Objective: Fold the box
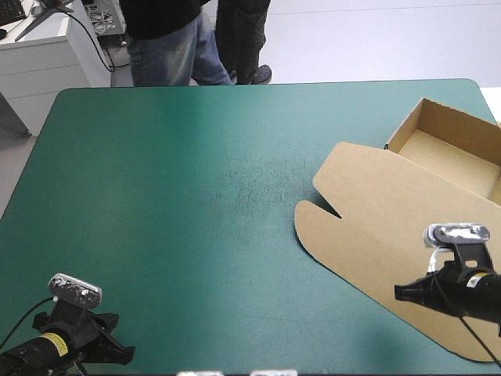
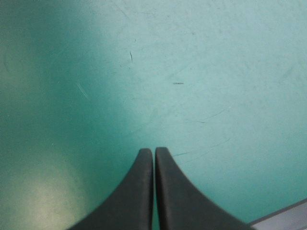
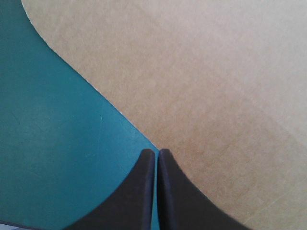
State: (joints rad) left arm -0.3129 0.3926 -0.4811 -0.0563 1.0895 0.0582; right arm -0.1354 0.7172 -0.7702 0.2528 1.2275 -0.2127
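Teal-green cover (image 1: 196, 196), box (image 1: 376, 205) under right jaws

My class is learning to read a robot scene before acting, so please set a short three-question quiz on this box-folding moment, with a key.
1. True or false: the box lies by the table's left edge.
2. What lies under the left gripper? A) bare teal-green cover B) the box's tray C) a T-shirt
3. Fill in: the right gripper has its fingers ___, over the edge of the lid.
Key: 1 false; 2 A; 3 shut.
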